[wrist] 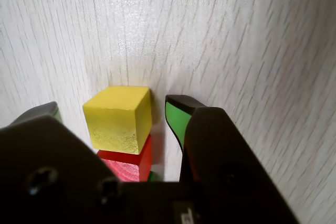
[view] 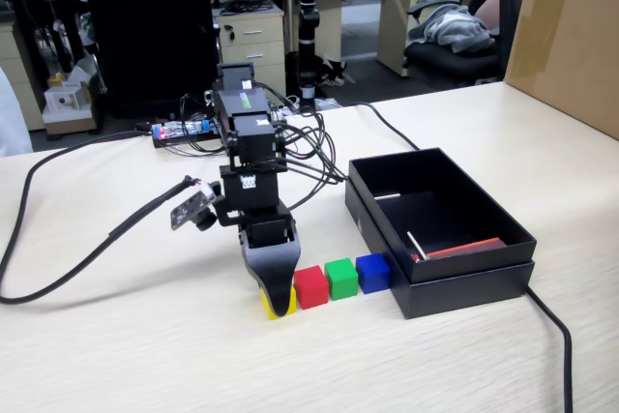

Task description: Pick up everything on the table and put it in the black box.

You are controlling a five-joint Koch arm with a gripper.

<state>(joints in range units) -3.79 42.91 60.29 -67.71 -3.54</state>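
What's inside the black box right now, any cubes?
No cubes show inside the black box: only a thin red strip and two white sticks. Its near wall hides part of the floor.

Bright, even indoor light in both views, with soft shadows and only little blur.

In the fixed view the table (view: 116,355) is lit evenly from above, and the arm and the black box (view: 464,282) throw only short, soft shadows; the office behind is darker and a little less sharp. In the wrist view a pale glare patch lies on the wood grain above the yellow cube (wrist: 118,119), whose top is bright while its right side is in shade. The gripper (wrist: 113,109) body at the bottom is very dark, near the lens and out of focus.
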